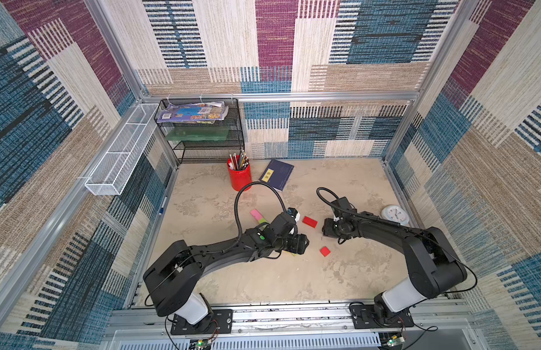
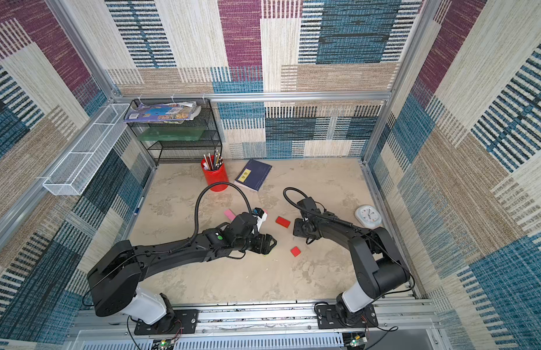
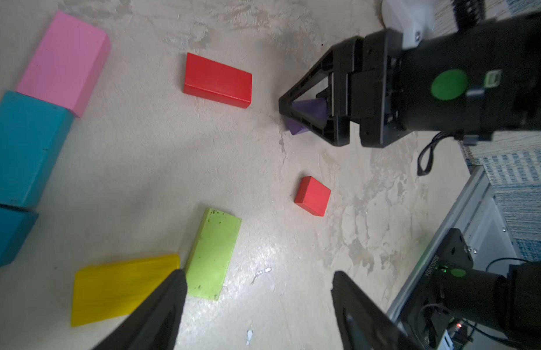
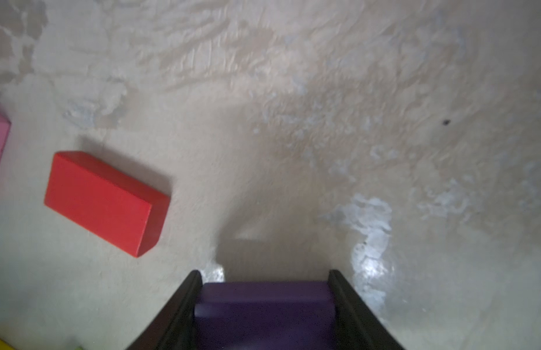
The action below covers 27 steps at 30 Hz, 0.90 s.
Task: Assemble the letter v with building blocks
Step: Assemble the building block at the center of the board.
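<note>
The purple block point(image 4: 263, 315), cut off at the frame edge, is clasped by the right gripper point(image 4: 264, 272). The left gripper point(image 3: 257, 274) is held spread; the yellow block point(image 3: 117, 288) is partly hidden behind one finger

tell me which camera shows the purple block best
The right wrist view: the purple block sits large and close, clamped between the fingers of the right gripper. The left wrist view shows only a small part of it through that gripper's frame. In both top views it cannot be seen.
</note>
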Motion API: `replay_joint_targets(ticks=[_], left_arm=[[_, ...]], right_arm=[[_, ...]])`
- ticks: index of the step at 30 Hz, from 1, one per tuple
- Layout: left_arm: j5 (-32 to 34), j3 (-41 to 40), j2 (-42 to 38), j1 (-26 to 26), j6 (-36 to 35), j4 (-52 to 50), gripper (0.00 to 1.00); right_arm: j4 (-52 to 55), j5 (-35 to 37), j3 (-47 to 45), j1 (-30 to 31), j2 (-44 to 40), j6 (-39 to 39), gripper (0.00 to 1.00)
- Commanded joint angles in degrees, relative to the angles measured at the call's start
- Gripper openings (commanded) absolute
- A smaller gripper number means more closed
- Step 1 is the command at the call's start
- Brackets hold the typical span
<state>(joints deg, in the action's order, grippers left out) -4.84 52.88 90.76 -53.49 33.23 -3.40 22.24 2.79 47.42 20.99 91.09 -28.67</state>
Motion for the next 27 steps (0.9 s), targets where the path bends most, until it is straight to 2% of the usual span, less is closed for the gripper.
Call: replay_joint_targets(ticks=[1,3,5,6,8,11,13,14,16,24,27], left_arm=[[-0.17,-0.06,1.6,-0.52,1.74,2.3,0.78],[-0.23,-0.2,2.49,-0.85,2.2,2.9,0.78],[-0.21,-0.32,3.46,-1.0,2.53,3.76,0.78],[-0.2,-0.35,3.83,-1.08,2.72,4.07,0.78],[-0.18,-0.24,4.68,-1.04,2.84,4.64,0.78],[-0.19,0.09,5.93,-1.09,3.05,5.28,0.78],[-0.39,0.62,6.82,-1.06,3.09,5.63,0.78],[-0.58,0.96,7.36,-1.09,2.99,5.85,0.78],[-0.8,1.67,8.3,-1.06,2.83,6.04,0.78],[0.31,2.71,8.98,-0.45,3.59,8.71,0.78],[-1.04,2.75,9.93,0.43,4.17,10.74,0.75]], right_arm=[[-0.5,2.83,1.01,-0.08,1.55,-1.72,0.15],[-0.85,2.63,1.28,-0.17,2.13,-1.74,0.21],[-1.49,1.92,1.44,-0.16,2.55,-2.01,0.39],[-1.73,1.35,1.45,-0.16,2.73,-2.09,0.42],[-1.72,0.99,1.88,-0.17,3.12,-2.34,0.53],[-1.95,-0.32,2.09,-0.32,2.88,-2.38,0.8],[-2.19,-2.7,2.2,-1.15,2.8,-2.15,0.94],[-3.28,-5.48,1.46,-2.15,2.5,-1.88,0.98],[-4.72,-8.74,0.28,-3.59,1.28,-1.68,0.95],[-7.97,-11.71,-4.27,-9.33,-11.73,0.51,0.95],[-8.09,-12.61,-5.19,-12.4,-13.85,2.94,0.95]])
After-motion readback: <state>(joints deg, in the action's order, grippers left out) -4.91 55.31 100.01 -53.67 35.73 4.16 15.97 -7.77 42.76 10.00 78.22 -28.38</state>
